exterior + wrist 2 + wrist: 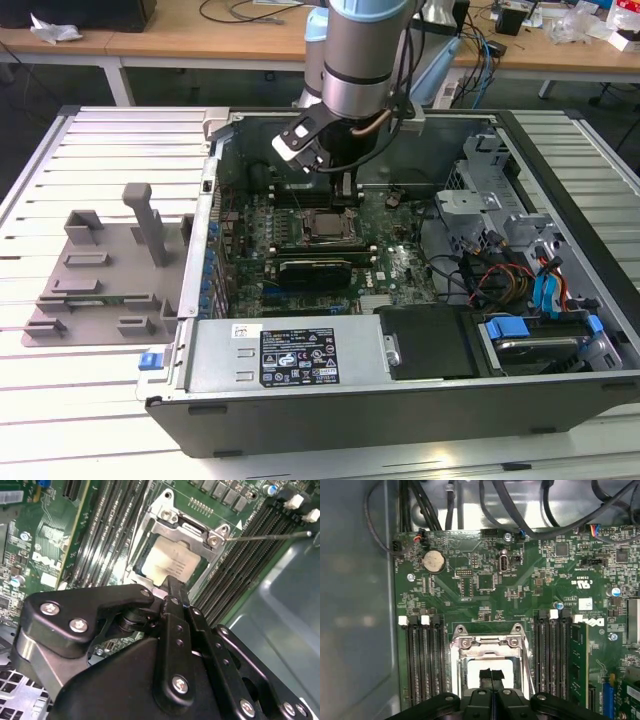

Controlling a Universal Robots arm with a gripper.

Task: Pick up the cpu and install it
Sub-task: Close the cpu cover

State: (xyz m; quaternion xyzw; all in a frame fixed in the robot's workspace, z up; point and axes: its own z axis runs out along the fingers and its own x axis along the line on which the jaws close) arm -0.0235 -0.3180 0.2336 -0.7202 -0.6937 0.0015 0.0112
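Cpu (325, 228) lies flat in the socket frame (305, 238) on the motherboard (400, 265), inside the open computer case (400, 410) that rests on the slatted tabletop (100, 140). In this exterior view the arm (365, 50) reaches down into the case, and its claw (347, 198) hangs over the socket. A grey fixture (100, 270) with upright blocks stands on the tabletop to the exterior view's left of the case, well apart from the claw. In the second wrist view the cpu (172, 562) shows its pale metal top inside the socket frame (185, 527), with rows of memory slots (245, 565) beside it. The claw (172, 584) is pressed together with nothing between its fingers, and its tip is over the chip; whether it touches the plate cannot be told. In the first wrist view the claw (491, 676) again shows its two fingers meeting along a thin line, above the cpu (470, 672) within the socket frame (487, 642). Memory slots (422, 655) flank the socket, and a coin cell (433, 560) sits further off on the board.
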